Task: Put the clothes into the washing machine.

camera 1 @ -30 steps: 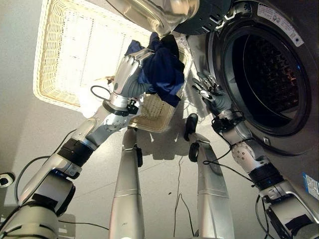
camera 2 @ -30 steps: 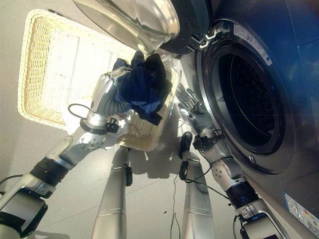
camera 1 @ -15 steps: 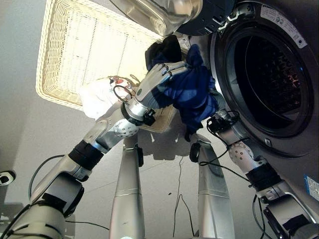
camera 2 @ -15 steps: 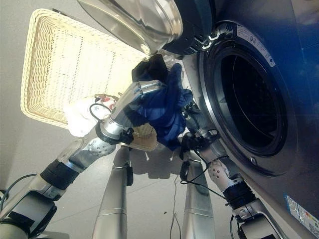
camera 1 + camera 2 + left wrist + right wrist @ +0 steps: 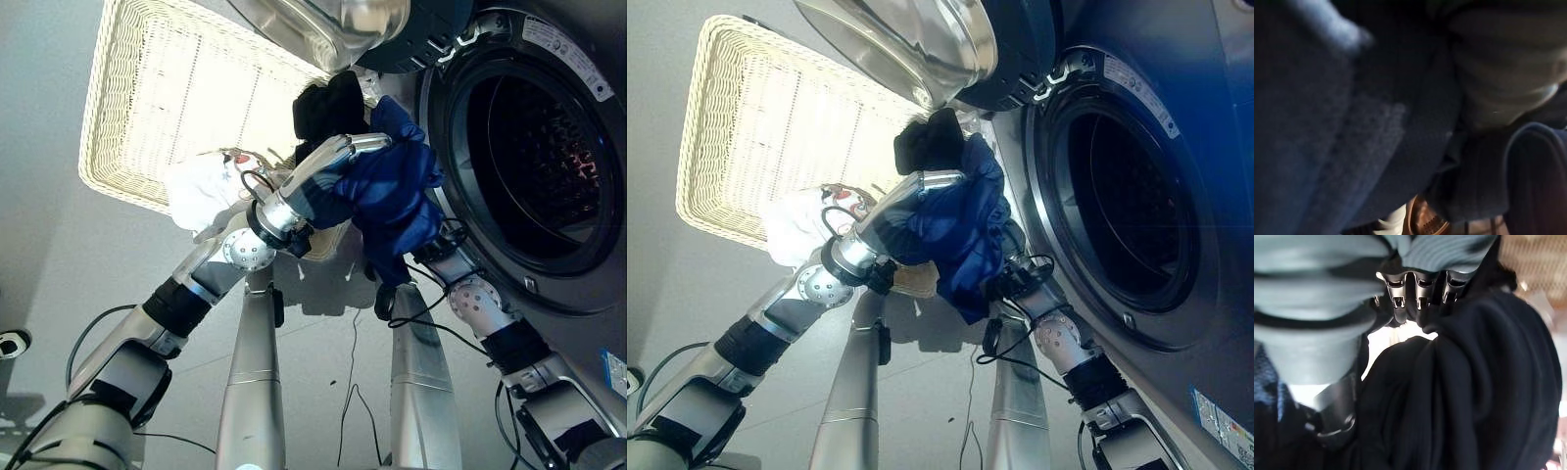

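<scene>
- Left eye view: left hand (image 5: pixel 338 157) has its fingers curled into a bundle of blue clothes (image 5: pixel 392 201), held up off the floor just beside the washing machine (image 5: pixel 578 147) opening; the drum lies to the robot's right of the bundle, so the right hand is the one to carry it in; cloth hangs mostly downward
- Right eye view: wicker basket (image 5: pixel 745 127) sits on the floor, well left of the door opening; white garment (image 5: pixel 798 227) at its near edge; labels on the machine, too small to read
- Left wrist view: dark blue cloth right up close
- Right wrist view: right hand (image 5: pixel 1418 291) against dark cloth; can't tell its grip
</scene>
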Available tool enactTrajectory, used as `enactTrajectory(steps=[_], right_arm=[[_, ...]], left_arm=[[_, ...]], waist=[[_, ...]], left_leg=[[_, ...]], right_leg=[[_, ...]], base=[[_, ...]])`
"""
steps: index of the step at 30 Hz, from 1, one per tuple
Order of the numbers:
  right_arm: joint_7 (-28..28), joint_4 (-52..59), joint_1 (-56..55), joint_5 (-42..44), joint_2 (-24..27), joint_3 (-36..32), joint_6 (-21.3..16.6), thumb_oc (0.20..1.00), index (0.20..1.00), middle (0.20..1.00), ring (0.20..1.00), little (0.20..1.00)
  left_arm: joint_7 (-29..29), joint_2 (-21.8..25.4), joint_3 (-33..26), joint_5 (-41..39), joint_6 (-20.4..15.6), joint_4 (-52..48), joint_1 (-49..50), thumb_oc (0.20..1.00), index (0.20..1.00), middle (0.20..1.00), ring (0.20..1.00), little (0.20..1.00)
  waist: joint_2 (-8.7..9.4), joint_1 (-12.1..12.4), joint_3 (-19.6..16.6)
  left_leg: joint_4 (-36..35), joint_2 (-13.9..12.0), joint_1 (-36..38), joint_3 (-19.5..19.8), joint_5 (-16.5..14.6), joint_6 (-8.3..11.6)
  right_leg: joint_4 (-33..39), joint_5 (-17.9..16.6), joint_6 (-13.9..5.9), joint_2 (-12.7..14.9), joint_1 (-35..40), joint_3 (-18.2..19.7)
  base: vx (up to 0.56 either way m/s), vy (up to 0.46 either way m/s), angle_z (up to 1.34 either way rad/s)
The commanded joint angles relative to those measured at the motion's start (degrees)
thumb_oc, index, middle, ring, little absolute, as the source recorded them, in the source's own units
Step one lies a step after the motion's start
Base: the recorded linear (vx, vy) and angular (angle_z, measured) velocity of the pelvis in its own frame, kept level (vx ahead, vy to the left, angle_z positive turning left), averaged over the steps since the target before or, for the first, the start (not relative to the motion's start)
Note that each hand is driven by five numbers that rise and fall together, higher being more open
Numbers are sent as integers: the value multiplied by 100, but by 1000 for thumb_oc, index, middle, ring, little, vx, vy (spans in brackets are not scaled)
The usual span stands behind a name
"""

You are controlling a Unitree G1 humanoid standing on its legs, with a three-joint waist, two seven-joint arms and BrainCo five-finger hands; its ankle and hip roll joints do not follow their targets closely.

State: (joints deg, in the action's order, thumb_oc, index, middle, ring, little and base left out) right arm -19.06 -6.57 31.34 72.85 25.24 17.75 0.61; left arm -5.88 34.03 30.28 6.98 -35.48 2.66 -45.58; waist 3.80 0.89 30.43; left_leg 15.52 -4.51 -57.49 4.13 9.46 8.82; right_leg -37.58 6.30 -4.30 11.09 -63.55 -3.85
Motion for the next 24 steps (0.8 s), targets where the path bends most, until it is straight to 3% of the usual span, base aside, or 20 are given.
enactTrajectory(steps=[1,4,5,6,7,21,23,24], right_arm=[[-678,799,40,568,-61,19,209,1000,1000,1000,1000,1000],[-994,802,35,771,-94,55,359,1000,1000,1000,1000,1000],[-1086,815,21,773,-105,56,407,875,875,875,875,875],[-1161,835,13,796,-105,66,452,410,410,410,410,410],[-1198,850,19,794,-121,71,471,200,200,200,200,200],[-1580,932,-57,824,-160,77,505,200,200,200,200,200],[-1605,931,-57,859,-145,57,494,200,200,200,200,200],[-1616,938,-61,867,-157,34,501,200,200,200,200,200]], left_arm=[[197,-152,45,-289,-386,-772,-84,200,200,200,200,200],[212,-138,74,-289,-370,-785,-83,200,200,200,200,200],[210,-130,69,-264,-368,-794,-80,200,200,200,200,200],[188,-111,71,-252,-384,-795,-70,200,200,200,200,200],[187,-116,60,-236,-388,-796,-64,200,200,200,200,200],[-448,-115,-93,545,-246,-774,46,200,200,200,200,200],[-586,-112,-123,704,-233,-768,66,536,536,536,536,536],[-624,-95,-140,739,-224,-767,70,787,787,787,787,787]], waist=[[-172,-87,-63],[-177,-71,-63],[-177,-68,-63],[-177,-64,-63],[-177,-61,-63],[-210,-41,-63],[-216,-41,-63],[-221,-38,-63]], left_leg=[[664,489,-15,63,-649,-567],[666,501,-13,75,-647,-569],[658,501,-7,77,-643,-568],[645,495,1,77,-638,-566],[646,500,4,76,-637,-564],[654,518,-41,60,-612,-547],[656,516,-49,49,-610,-545],[664,517,-57,47,-609,-546]], right_leg=[[1444,-1193,-268,-231,490,-266],[1447,-1203,-271,-217,495,-291],[1454,-1204,-272,-215,501,-294],[1460,-1204,-271,-214,508,-299],[1470,-1210,-272,-212,513,-304],[1448,-1188,-264,-201,466,-330],[1443,-1183,-262,-202,456,-332],[1440,-1183,-262,-199,453,-334]], base=[[0,0,0],[2,-6,1],[6,-13,4],[0,0,0],[0,0,0],[0,0,0],[0,0,0],[0,0,0]])
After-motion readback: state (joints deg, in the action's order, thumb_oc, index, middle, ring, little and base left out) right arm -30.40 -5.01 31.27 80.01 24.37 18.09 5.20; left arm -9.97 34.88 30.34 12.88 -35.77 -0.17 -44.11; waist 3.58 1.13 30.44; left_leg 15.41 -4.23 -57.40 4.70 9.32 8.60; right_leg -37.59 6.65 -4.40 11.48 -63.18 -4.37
